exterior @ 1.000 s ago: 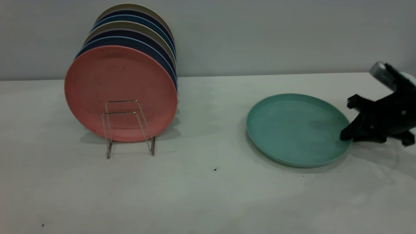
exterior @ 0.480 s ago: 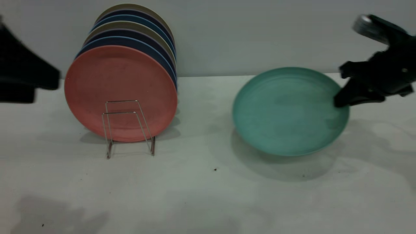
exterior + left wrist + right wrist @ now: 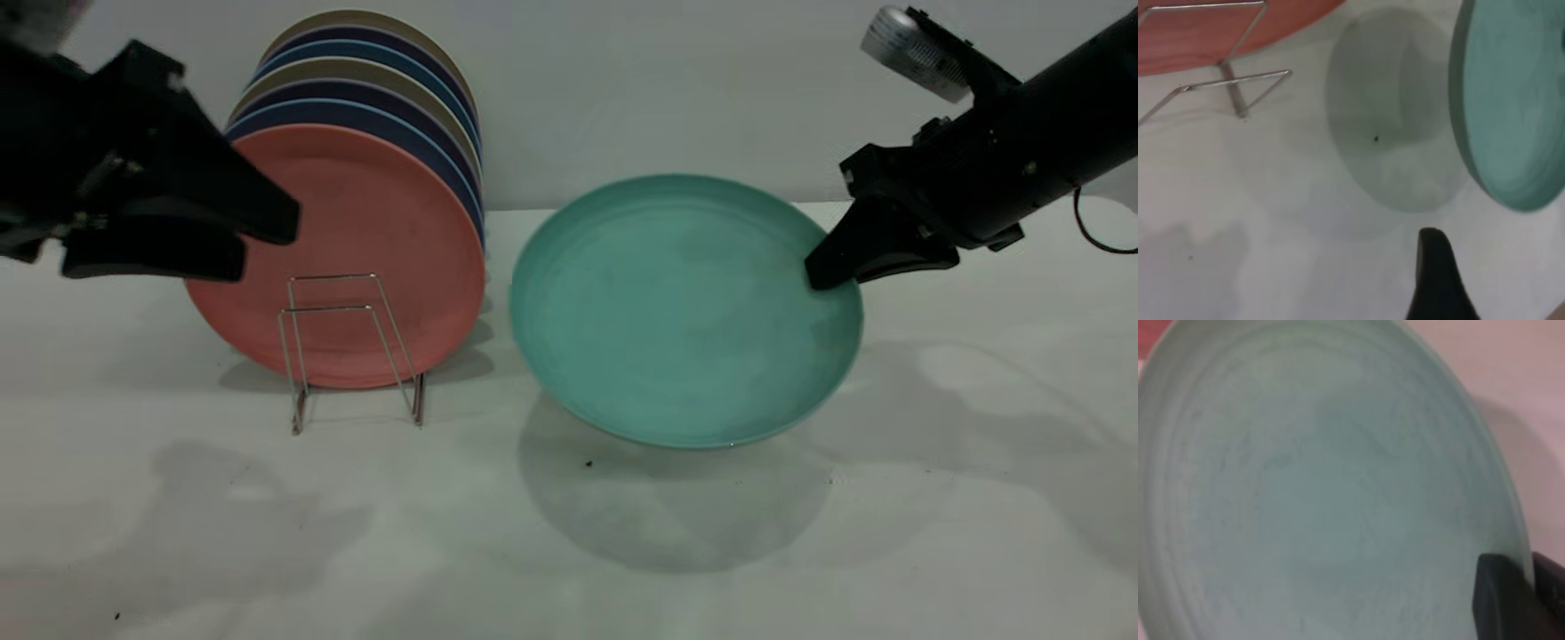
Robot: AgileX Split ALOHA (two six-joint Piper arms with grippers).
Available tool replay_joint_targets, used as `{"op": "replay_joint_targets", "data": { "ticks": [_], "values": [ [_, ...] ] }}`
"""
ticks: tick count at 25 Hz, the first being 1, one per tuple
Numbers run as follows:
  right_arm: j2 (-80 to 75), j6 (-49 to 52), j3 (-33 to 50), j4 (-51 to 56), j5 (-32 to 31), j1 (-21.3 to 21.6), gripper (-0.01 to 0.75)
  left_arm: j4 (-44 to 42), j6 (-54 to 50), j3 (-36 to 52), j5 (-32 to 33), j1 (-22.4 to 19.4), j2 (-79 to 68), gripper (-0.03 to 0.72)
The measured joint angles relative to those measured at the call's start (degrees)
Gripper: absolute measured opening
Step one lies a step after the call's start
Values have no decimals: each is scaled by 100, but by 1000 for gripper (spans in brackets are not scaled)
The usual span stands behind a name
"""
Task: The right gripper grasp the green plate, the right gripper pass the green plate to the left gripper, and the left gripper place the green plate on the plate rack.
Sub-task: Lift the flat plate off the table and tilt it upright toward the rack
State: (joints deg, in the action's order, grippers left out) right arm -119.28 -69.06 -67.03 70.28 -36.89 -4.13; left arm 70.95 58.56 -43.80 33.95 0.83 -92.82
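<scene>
My right gripper [image 3: 822, 271] is shut on the right rim of the green plate [image 3: 676, 311]. It holds the plate in the air above the table's middle, tilted up with its face toward the exterior camera. In the right wrist view the plate [image 3: 1325, 487] fills the frame, with the gripper [image 3: 1525, 583] clamping its rim. My left gripper [image 3: 267, 249] is open and empty at the left, in front of the racked plates and apart from the green plate. One of its fingers [image 3: 1435, 267] shows in the left wrist view, with the green plate [image 3: 1511, 107] beyond. The wire plate rack [image 3: 351, 347] stands at left.
A salmon-pink plate [image 3: 356, 222] leans at the front of the rack, with several dark blue and olive plates [image 3: 382, 89] stacked upright behind it. The rack's front loops [image 3: 1225, 80] have nothing between them. A grey wall runs behind the white table [image 3: 569, 551].
My right gripper lifted the green plate off the table and carried it leftward, tilting it up. My left gripper came in from the left edge toward the rack.
</scene>
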Motion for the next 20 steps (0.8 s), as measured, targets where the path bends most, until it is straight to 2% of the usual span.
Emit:
{"op": "replay_joint_targets", "data": {
  "ticks": [5,14,20],
  "values": [
    [0,6,0,179,-239,-160,13,16,4,-235,220,13,-326,493],
    [0,-61,0,638,-207,-808,13,113,11,-285,-110,490,-350,493],
    [0,-305,0,1055,-430,-1000,13,125,18,-285,-217,528,-350,493]
  ]
}}
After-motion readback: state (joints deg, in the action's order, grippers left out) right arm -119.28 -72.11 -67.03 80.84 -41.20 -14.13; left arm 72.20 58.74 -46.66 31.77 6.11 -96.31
